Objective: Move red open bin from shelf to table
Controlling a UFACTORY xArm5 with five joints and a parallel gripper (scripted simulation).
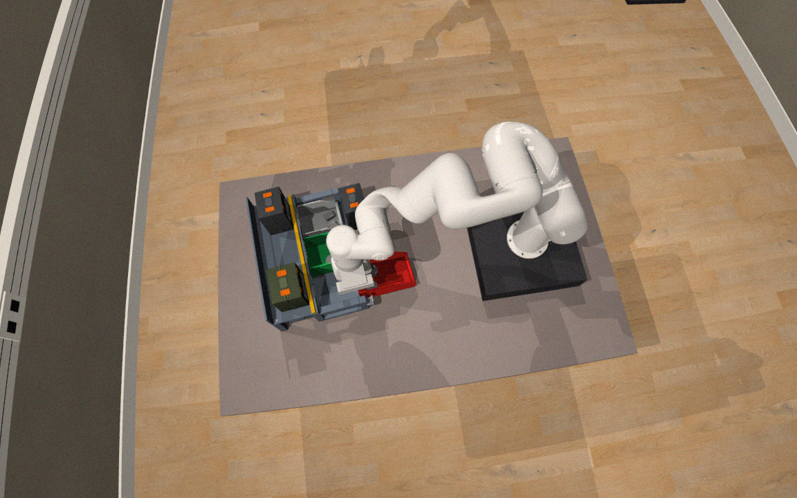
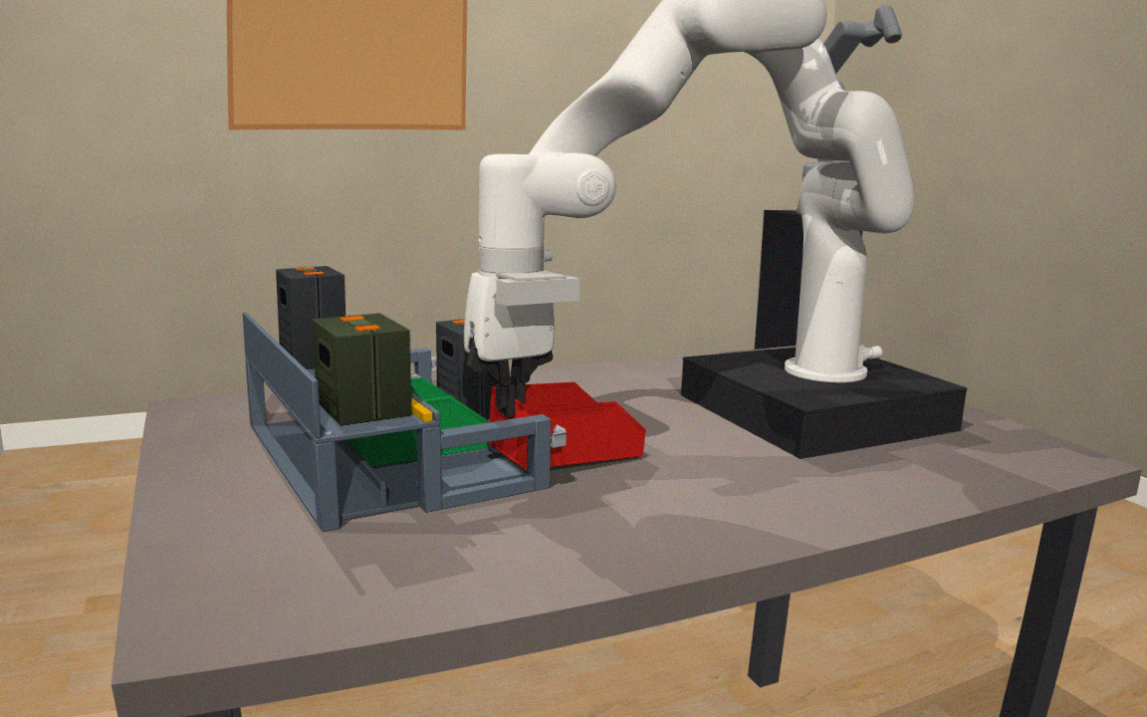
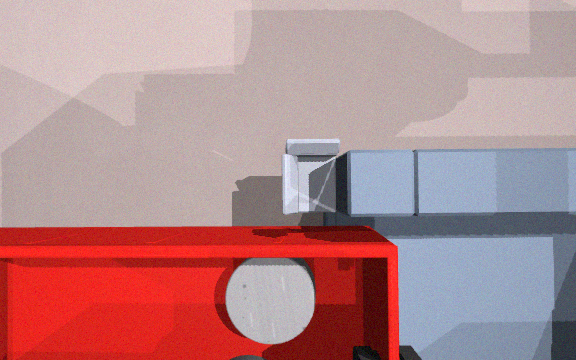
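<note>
Two stages look to be under way at once: the red bin [image 1: 402,272] [image 2: 599,434] [image 3: 183,243] is mostly out past the front of the shelf [image 1: 302,272] [image 2: 428,468] [image 3: 458,182], a round part [image 3: 270,300] inside it, and the gripper [image 2: 511,408] has its jaws nearly together, pinched on the bin's rear wall. Whether the bin bears fully on the table [image 1: 426,353] [image 2: 649,535] [image 3: 168,130] cannot be told. Still left, probably: drawing it clear, settling it upright, letting go. The green bin [image 1: 316,252] [image 2: 453,418] (partly hidden) remains on the shelf.
</note>
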